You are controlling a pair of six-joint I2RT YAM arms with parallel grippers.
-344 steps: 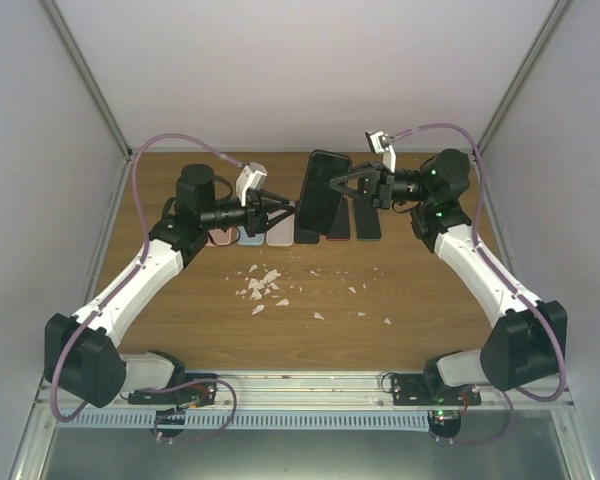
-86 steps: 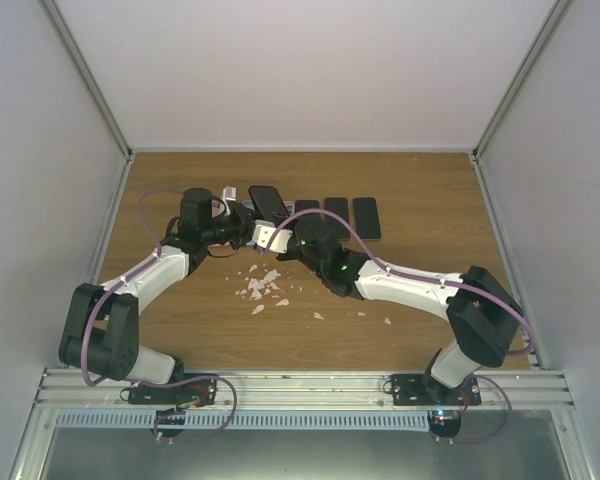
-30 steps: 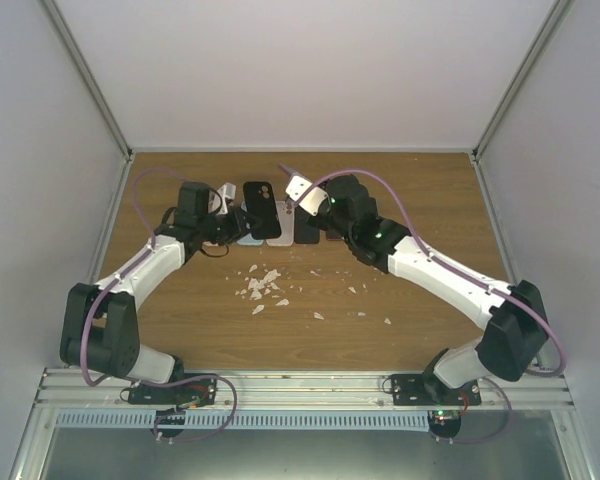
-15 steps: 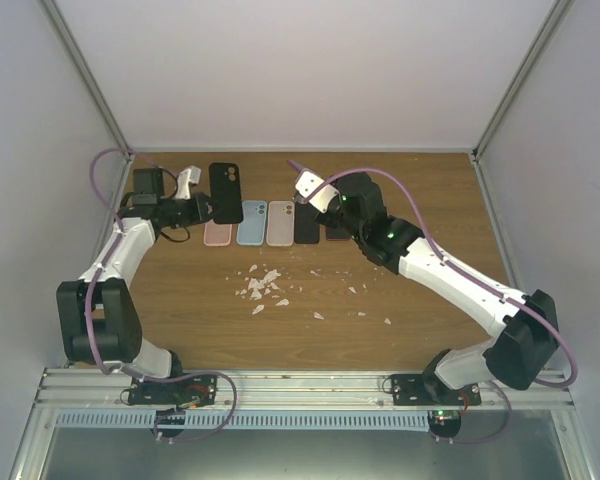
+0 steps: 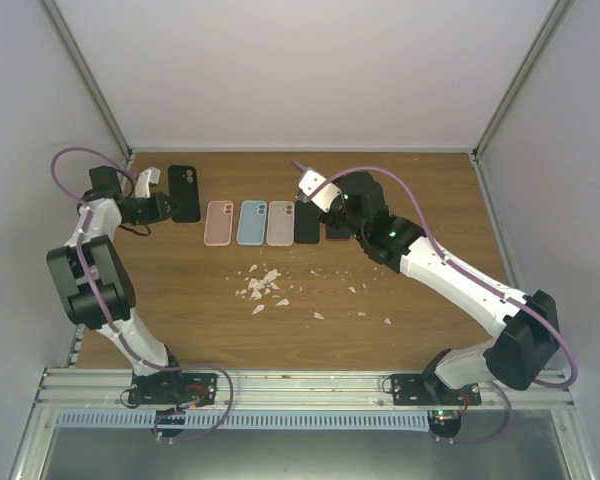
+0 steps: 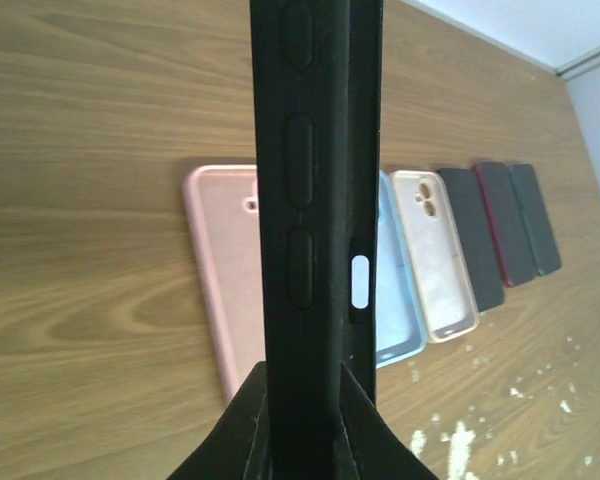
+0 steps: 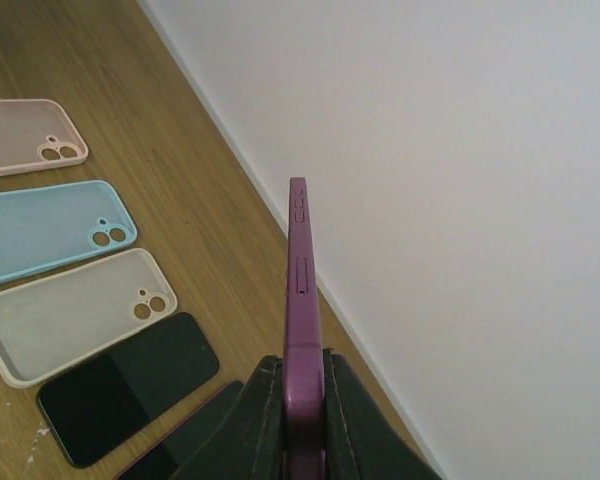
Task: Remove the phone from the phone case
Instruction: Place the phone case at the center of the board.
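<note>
The fingers of the left gripper squeeze one end of the black phone case at the upper left, its long side pointing away, and the purple phone is well apart to the right, pinched edge-up by the right gripper

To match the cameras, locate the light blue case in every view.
Top external: light blue case left of centre, in the row.
Left wrist: case right of centre, partly behind the held black case.
Right wrist: case at left edge.
Shared landmark: the cream case beside it.
</note>
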